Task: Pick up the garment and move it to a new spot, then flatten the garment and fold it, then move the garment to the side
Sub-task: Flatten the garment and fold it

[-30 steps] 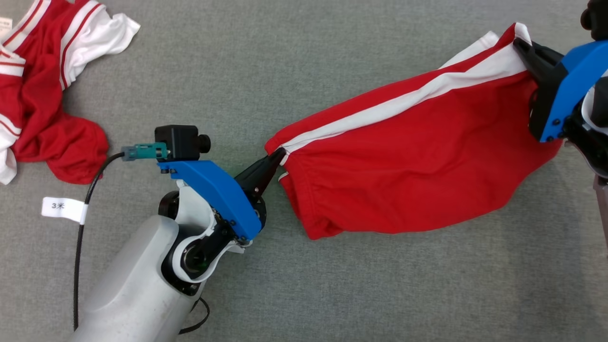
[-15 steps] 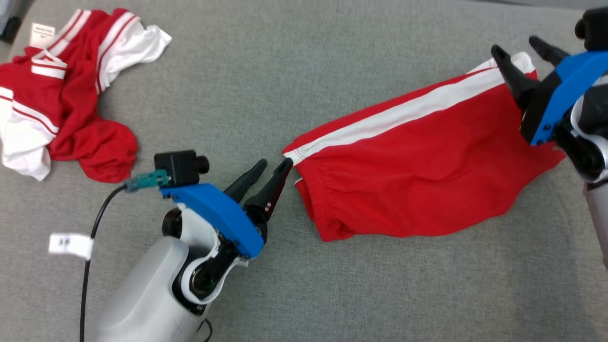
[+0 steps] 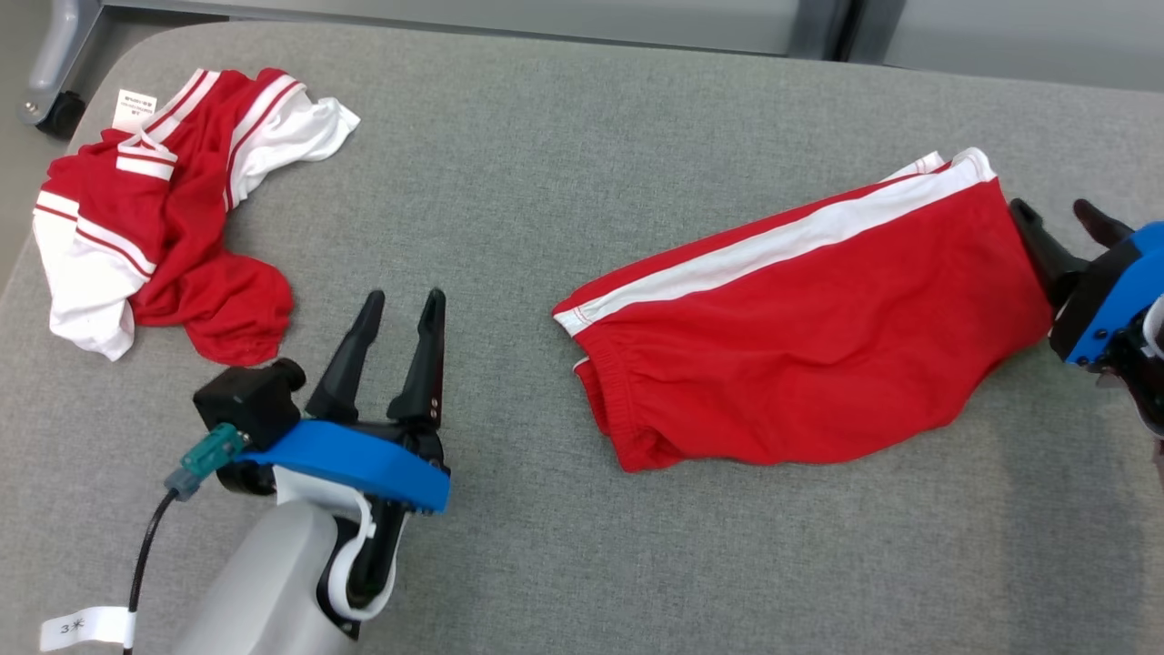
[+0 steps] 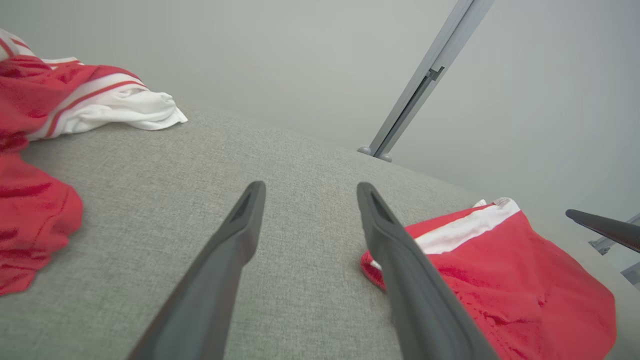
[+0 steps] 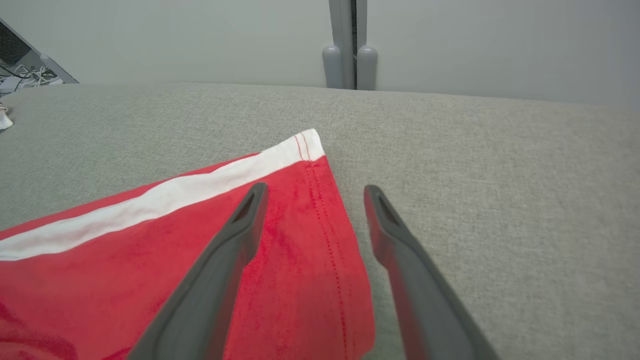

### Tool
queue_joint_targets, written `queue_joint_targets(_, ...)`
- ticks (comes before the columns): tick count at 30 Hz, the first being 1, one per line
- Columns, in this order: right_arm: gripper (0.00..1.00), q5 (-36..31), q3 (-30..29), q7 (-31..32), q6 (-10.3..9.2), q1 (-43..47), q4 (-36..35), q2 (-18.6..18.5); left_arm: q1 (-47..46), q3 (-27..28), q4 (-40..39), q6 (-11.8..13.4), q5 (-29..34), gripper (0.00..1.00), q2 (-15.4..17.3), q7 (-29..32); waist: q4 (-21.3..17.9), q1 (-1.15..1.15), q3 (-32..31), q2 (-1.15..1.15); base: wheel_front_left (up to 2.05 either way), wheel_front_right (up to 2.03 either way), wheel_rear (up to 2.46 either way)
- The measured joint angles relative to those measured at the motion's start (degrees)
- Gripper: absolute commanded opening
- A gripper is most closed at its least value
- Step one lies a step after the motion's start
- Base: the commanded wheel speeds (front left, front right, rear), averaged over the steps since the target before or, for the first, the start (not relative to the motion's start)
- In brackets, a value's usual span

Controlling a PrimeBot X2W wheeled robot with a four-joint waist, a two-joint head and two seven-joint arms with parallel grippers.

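The grey cloth-covered table (image 3: pixel 564 164) runs out to a pale wall and some metal posts. The garment (image 3: pixel 800 364), a pair of red shorts with a white side stripe, lies flat on the right half of it. Its long axis slants across the table, with the gathered waistband end low and toward the middle and the stitched hem end farther back on the right.

The right gripper (image 3: pixel 1053 209) sits just beside that hem end, its jaws spread and holding nothing. In its own wrist view one finger hangs over the red cloth (image 5: pixel 150 260) and the other over bare table. The left gripper (image 3: pixel 406 295) is also spread and empty, but it is well apart from the waistband, which lies off to its right (its fingers point up the table, not at the cloth).

So the right arm is much the nearer. I'd judge the left must swing right to reach the waistband before any flattening or folding. A heap of red-and-white clothing (image 3: pixel 155 236) lies in the far left corner – clear of all this.
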Motion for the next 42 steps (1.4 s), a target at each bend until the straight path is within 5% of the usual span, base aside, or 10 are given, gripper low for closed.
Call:
queue_joint_targets(10,1.0,-1.4,-4.5,-0.6,0.0,-0.4,3.5,2.4,0.8,12.0,-2.5,-0.9,21.9,1.0,-6.6,-0.2,0.6,0.01,3.7,0.0,0.0,0.0,0.0)
queue_joint_targets(20,1.0,-4.1,-4.1,0.1,-0.02,-3.3,8.2,4.0,1.1,15.4,-2.7,-3.0,28.7,1.0,-8.9,-0.2,1.5,0.01,5.5,0.0,0.0,0.0,0.0)
queue_joint_targets(21,0.82,-4.1,-3.6,0.4,-0.02,-3.4,8.5,4.3,1.1,15.5,-2.5,-3.2,28.9,1.0,-9.1,-0.2,1.5,0.01,5.4,0.0,0.0,0.0,0.0)
queue_joint_targets(22,0.1,-4.0,-3.0,0.4,-0.07,-3.6,8.7,4.3,1.1,15.5,-2.3,-3.2,29.1,1.0,-9.2,-0.2,1.5,0.01,5.3,0.0,0.0,0.0,0.0)
queue_joint_targets(23,0.0,-3.3,-1.6,0.4,-0.09,-3.7,8.9,4.6,1.1,15.6,-1.8,-3.4,29.4,1.0,-9.3,-0.2,1.4,0.01,4.9,0.0,0.0,0.0,0.0)
queue_joint_targets(31,0.0,-1.5,0.2,-3.4,0.0,-2.2,9.2,4.6,1.5,15.7,-0.6,-3.4,29.8,1.0,-8.3,-0.2,-0.5,0.01,2.6,0.0,0.0,0.0,0.0)
queue_joint_targets(42,0.0,-7.2,-5.6,-7.8,0.0,4.7,7.7,0.4,4.1,14.2,0.6,-3.7,28.6,1.0,-4.6,-0.2,-5.8,0.01,-2.9,0.0,0.0,0.0,0.0)
